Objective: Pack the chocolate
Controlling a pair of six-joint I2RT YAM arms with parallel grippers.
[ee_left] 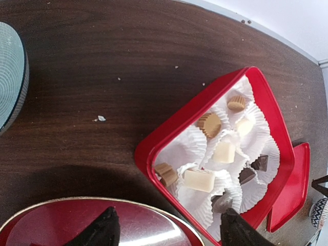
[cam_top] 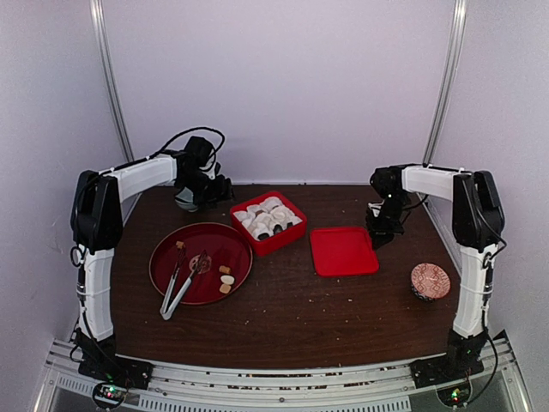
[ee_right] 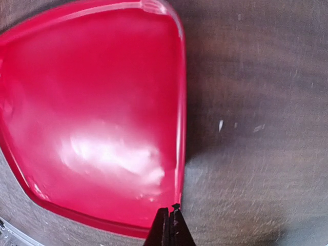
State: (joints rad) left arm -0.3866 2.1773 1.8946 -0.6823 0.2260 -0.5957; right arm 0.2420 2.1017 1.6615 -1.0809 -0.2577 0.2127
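A red box (cam_top: 268, 221) lined with white paper cups holds several chocolate pieces, among them a tan one (ee_left: 210, 124), a cream one (ee_left: 199, 180) and a dark one (ee_left: 260, 163). More chocolate (cam_top: 226, 279) lies on the red plate (cam_top: 232, 245) beside metal tongs (cam_top: 178, 287). My left gripper (ee_left: 169, 233) hangs open above the gap between plate and box, nothing between its fingers (ee_left: 102, 230). My right gripper (ee_right: 170, 215) is shut, its tips at the right edge of the flat red lid (ee_right: 92, 113); I see nothing held.
The lid (cam_top: 343, 251) lies right of the box. A small patterned bowl (cam_top: 430, 281) stands near the right arm's base. A greenish ribbed dish (ee_left: 10, 82) sits at the back left. White walls close in the table on three sides.
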